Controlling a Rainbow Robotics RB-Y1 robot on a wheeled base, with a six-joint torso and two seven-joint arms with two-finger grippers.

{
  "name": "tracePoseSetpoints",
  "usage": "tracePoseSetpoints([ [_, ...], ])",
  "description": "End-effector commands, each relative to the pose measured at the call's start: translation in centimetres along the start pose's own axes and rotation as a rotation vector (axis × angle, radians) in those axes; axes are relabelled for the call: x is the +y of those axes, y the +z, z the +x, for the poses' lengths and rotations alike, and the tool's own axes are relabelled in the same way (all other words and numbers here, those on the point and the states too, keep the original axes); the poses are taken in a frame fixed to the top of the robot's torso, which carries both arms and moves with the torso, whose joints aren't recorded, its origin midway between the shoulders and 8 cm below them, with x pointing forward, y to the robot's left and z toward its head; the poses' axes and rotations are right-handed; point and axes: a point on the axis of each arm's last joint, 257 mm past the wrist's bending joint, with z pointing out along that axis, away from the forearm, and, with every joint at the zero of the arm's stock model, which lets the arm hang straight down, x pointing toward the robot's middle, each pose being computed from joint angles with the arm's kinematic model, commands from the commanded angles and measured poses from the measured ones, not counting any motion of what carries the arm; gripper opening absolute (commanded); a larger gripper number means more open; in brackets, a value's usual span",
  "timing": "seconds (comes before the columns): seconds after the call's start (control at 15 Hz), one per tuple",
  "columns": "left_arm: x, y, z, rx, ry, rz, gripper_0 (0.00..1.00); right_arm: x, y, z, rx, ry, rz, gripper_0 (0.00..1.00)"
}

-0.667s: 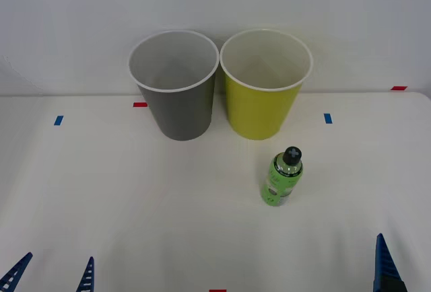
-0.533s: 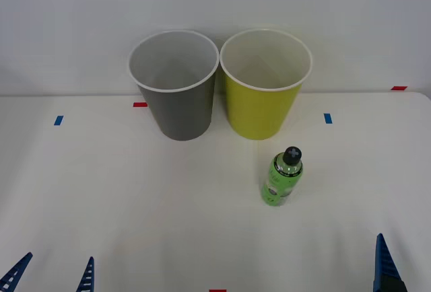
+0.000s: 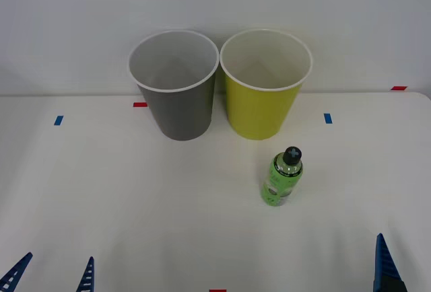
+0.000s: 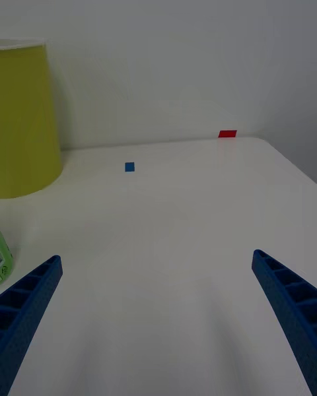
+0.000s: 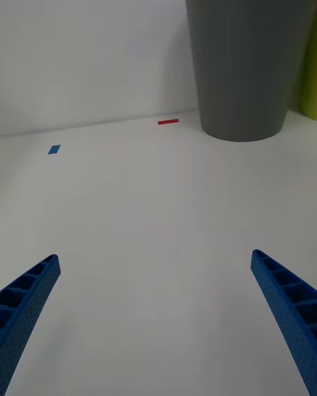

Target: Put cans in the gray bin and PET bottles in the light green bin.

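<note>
The bottle (image 3: 282, 177) is seen standing upright on the table (image 3: 135, 198) just before the light green bin (image 3: 265, 87) — ahead and left of the right gripper (image 4: 158, 317), the nearer one. Both it and the left gripper (image 5: 155, 317) are spread wide, empty.

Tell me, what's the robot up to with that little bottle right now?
Left gripper open, right gripper open, both low at near table edge. PET bottle upright, untouched, in front of light green bin; gray bin beside it. Path unobstructed.
</note>
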Motion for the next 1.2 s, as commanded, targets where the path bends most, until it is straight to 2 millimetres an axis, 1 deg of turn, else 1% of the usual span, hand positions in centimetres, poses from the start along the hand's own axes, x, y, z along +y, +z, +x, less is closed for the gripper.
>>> tracePoseSetpoints([
  [0.07,0.00,0.00,0.00,0.000,0.000,0.000,1.00,0.00,0.00,0.00,0.000,0.000,0.000,1.00],
  [1.2,0.00,0.00,0.00,0.000,0.000,0.000,1.00,0.00,0.00,0.00,0.000,0.000,0.000,1.00],
])
